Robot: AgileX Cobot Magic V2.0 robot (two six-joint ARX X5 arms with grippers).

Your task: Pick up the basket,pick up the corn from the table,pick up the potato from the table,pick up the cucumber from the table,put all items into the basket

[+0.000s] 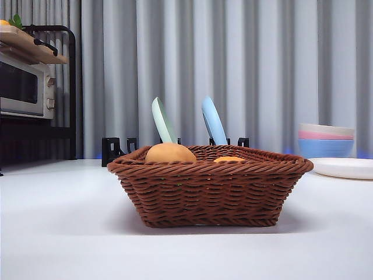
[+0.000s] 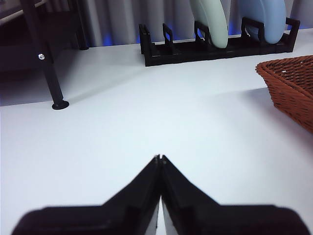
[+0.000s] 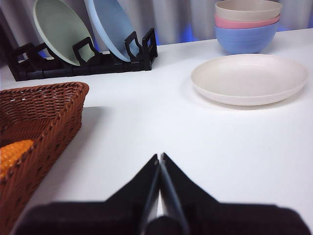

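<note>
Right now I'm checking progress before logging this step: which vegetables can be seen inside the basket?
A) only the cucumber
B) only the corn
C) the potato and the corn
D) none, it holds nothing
C: in the front view the tan potato and the orange corn rise above the rim of the basket; no cucumber shows.

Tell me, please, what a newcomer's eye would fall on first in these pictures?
The reddish-brown basket stands mid-table, close to the front camera, with the potato and the corn peeking above its rim. Behind it, a green plate and a blue plate lean in a black rack. Both the left pincer and the right pincer are shut, away from the basket.
</note>
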